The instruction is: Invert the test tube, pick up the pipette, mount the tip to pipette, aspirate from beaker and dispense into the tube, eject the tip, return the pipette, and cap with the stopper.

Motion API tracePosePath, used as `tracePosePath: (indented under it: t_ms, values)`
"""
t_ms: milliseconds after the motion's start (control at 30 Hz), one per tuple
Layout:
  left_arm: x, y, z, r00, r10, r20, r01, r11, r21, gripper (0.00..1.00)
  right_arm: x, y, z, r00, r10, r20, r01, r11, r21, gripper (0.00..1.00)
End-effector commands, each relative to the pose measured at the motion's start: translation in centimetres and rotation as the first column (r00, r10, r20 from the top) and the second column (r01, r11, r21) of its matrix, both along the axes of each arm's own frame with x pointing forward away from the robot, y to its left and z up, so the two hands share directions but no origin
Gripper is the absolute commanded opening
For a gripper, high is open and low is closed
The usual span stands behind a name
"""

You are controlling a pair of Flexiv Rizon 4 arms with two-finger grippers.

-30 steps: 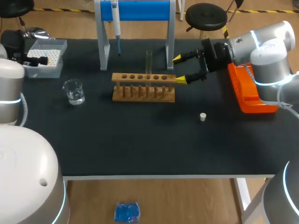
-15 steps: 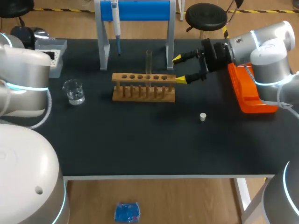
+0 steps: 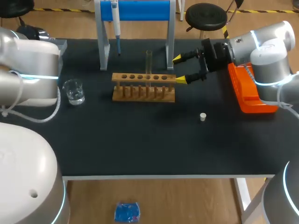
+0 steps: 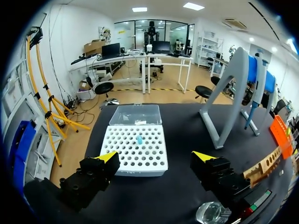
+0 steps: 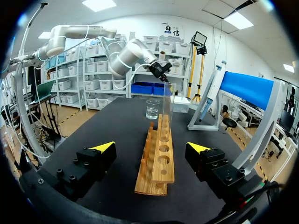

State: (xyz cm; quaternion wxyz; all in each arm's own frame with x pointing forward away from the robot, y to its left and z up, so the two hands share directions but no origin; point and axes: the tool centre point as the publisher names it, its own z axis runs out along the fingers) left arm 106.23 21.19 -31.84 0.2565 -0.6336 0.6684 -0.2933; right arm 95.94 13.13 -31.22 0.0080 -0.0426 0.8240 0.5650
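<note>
A clear test tube (image 3: 149, 60) stands upright in the wooden rack (image 3: 144, 86). My right gripper (image 3: 182, 69) is open just off the rack's right end; in the right wrist view its gripper (image 5: 151, 147) looks along the rack (image 5: 158, 161) at the tube (image 5: 167, 105). The pipette (image 3: 116, 23) hangs on the blue stand (image 3: 135, 10). My left gripper (image 4: 155, 156) is open above the white tip box (image 4: 122, 151), which holds one blue tip (image 4: 139, 139). The beaker (image 3: 74, 91) stands left of the rack. A small white stopper (image 3: 202, 116) lies on the mat.
An orange bin (image 3: 247, 91) sits at the table's right edge under my right arm. My left arm (image 3: 28, 65) covers the tip box in the head view. The beaker (image 4: 212, 212) is close under the left gripper's finger.
My left arm has swung in over the back left corner and now hides the tip box in the head view. The right arm has not moved.
</note>
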Motion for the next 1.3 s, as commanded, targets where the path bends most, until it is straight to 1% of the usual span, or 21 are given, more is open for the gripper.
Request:
tracePosePath:
  t_ms: [33, 200, 300, 367, 400, 433, 567, 633, 700, 800, 867, 1067, 1133, 1200, 1300]
  values:
    - [1.1, 0.1, -1.2, 1.000, 0.011, 0.010, -0.011, 1.000, 0.000, 1.00, 0.1, -0.1, 0.1, 1.000, 0.003, -0.001, -0.003, 1.000, -0.003, 1.00]
    - [2.0, 0.6, -1.8, 1.000, 0.015, 0.012, -0.015, 1.000, 0.001, 1.00, 0.1, -0.1, 0.1, 1.000, 0.003, -0.001, -0.003, 1.000, -0.003, 1.00]
    - [2.5, 0.8, -2.1, 1.000, 0.016, 0.010, -0.016, 1.000, 0.002, 0.95, 0.1, -0.1, 0.1, 1.000, 0.003, -0.001, -0.003, 1.000, -0.003, 1.00]
    - [2.7, 1.1, -2.4, 1.000, 0.019, 0.008, -0.019, 1.000, 0.000, 0.87, 0.1, -0.1, 0.1, 1.000, 0.003, -0.001, -0.003, 1.000, -0.003, 1.00]
    - [2.8, 1.2, -2.5, 1.000, 0.020, 0.007, -0.020, 1.000, 0.000, 0.80, 0.1, -0.1, 0.1, 1.000, 0.003, -0.001, -0.003, 1.000, -0.003, 1.00]
    - [2.9, 1.2, -2.5, 1.000, 0.021, 0.006, -0.021, 1.000, -0.001, 0.78, 0.1, -0.1, 0.1, 1.000, 0.003, -0.001, -0.003, 1.000, -0.003, 1.00]
    - [3.5, 1.5, -2.8, 1.000, 0.026, 0.004, -0.026, 1.000, -0.003, 0.78, 0.1, -0.1, 0.1, 1.000, 0.003, -0.001, -0.003, 1.000, -0.003, 1.00]
    - [3.9, 1.6, -3.0, 1.000, 0.026, 0.002, -0.026, 1.000, -0.003, 0.80, 0.1, -0.1, 0.1, 1.000, 0.003, -0.001, -0.003, 1.000, -0.003, 1.00]
    - [4.3, 1.7, -3.2, 1.000, 0.025, 0.002, -0.025, 1.000, -0.003, 0.78, 0.1, -0.1, 0.1, 1.000, 0.003, -0.001, -0.003, 1.000, -0.003, 1.00]
    - [4.8, 1.7, -3.3, 1.000, 0.022, 0.000, -0.022, 1.000, -0.001, 0.79, 0.1, -0.1, 0.1, 1.000, 0.003, -0.001, -0.003, 1.000, -0.003, 1.00]
    - [5.1, 1.7, -3.3, 1.000, 0.019, 0.000, -0.019, 1.000, 0.001, 0.77, 0.1, -0.1, 0.1, 1.000, 0.003, -0.001, -0.003, 1.000, -0.003, 1.00]
    - [5.9, 2.2, -3.4, 1.000, 0.018, 0.000, -0.018, 1.000, 0.008, 0.66, 0.1, -0.1, 0.1, 1.000, 0.003, -0.001, -0.003, 1.000, -0.003, 1.00]
    - [6.0, 2.2, -3.4, 1.000, 0.019, -0.001, -0.019, 1.000, 0.009, 0.65, 0.1, -0.1, 0.1, 1.000, 0.003, -0.001, -0.003, 1.000, -0.003, 1.00]
    - [6.0, 2.2, -3.3, 1.000, 0.018, -0.002, -0.018, 1.000, 0.011, 0.67, 0.1, -0.1, 0.1, 1.000, 0.003, -0.001, -0.003, 1.000, -0.003, 1.00]
    - [6.4, 2.4, -3.4, 1.000, 0.018, -0.002, -0.018, 1.000, 0.013, 0.64, 0.1, -0.1, 0.1, 1.000, 0.003, -0.001, -0.003, 1.000, -0.003, 1.00]
